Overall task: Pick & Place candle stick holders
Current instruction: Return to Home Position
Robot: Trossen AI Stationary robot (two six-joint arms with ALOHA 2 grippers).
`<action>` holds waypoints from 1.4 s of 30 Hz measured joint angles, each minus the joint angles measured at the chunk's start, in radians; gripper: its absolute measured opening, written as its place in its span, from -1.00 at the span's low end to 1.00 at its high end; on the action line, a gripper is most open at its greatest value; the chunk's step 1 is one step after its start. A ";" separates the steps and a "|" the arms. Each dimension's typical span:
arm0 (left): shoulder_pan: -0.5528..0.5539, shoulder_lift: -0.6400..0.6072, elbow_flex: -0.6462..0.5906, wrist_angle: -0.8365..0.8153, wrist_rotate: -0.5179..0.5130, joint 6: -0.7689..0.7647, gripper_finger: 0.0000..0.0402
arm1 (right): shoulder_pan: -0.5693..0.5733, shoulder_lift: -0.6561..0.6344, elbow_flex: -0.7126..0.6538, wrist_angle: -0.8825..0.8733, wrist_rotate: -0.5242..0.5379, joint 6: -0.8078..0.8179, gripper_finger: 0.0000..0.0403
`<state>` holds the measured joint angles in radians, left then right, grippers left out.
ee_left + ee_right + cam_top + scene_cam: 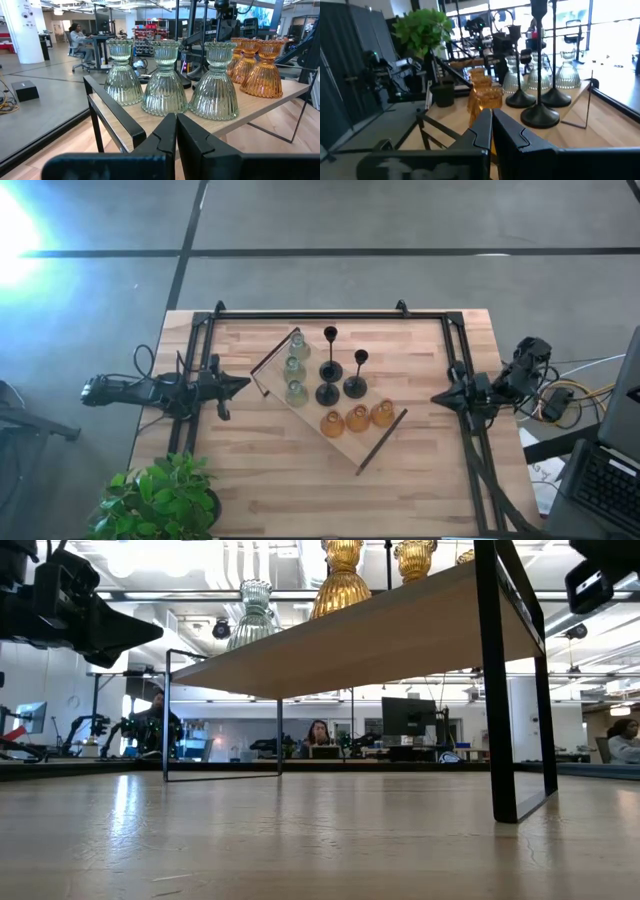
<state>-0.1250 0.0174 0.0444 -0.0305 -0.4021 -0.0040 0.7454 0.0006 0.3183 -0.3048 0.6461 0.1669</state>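
Nine candle stick holders stand by their bases on a raised wooden board (310,412) with black handles, set slantwise at the table's middle. Three are pale green glass (296,366) (165,80), three black with thin stems (335,376) (540,117), three amber glass (357,419) (485,96). My left gripper (243,383) (176,120) is shut, level, just left of the board's left handle, pointing at the green holders. My right gripper (437,396) (491,114) is shut, right of the board, pointing toward the black and amber holders. Neither holds anything.
The board stands on black frame legs (500,690), clear of the tabletop. Black rails (330,315) run along the table's far, left and right sides. A potted plant (160,500) sits at the near left corner. Cables and a keyboard (610,480) lie off the right edge.
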 joint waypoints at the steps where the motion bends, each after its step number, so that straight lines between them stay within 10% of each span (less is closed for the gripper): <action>1: 0.000 0.000 0.000 0.000 0.000 0.000 -0.91 | -0.010 0.000 -0.010 0.009 -0.007 0.004 -0.96; 24: 0.000 0.000 0.000 0.000 0.000 0.000 -0.91 | -0.584 0.034 -0.156 0.165 -0.563 -0.054 -0.96; 30: 0.000 0.000 0.000 0.000 0.000 0.000 -0.91 | -0.626 0.032 -0.184 0.228 -0.566 -0.338 -0.96; 42: 0.000 0.000 0.000 0.000 0.000 0.000 -0.91 | -0.638 0.034 -0.310 0.370 -0.567 -0.371 -0.96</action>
<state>-0.1249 0.0174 0.0444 -0.0303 -0.4023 -0.0044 0.1071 0.0345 0.0086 0.0655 0.0795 -0.2040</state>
